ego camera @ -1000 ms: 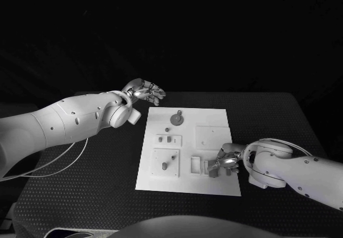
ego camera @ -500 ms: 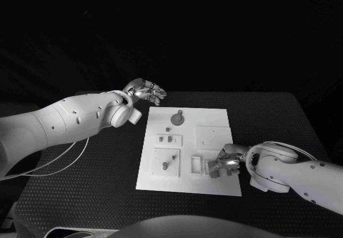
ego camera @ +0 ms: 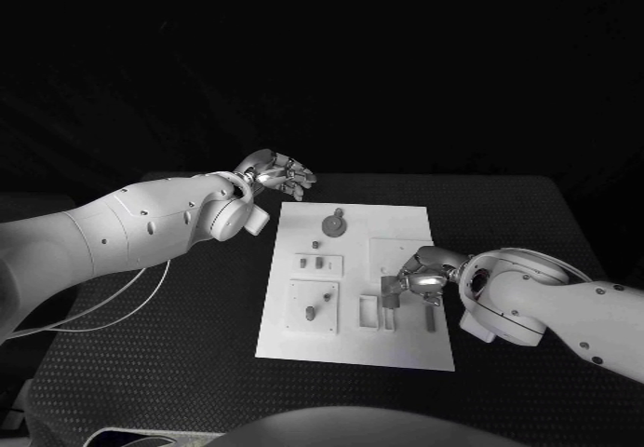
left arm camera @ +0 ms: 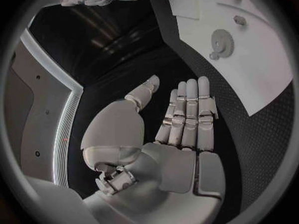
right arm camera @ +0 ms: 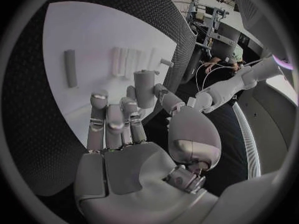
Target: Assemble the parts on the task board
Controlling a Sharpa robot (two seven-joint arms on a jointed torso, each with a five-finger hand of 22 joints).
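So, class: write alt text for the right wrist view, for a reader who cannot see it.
The robot's right hand pinches a short grey cylinder upright between thumb and fingers above the white task board. A grey bar lies flat on the board beside pale raised ribs.
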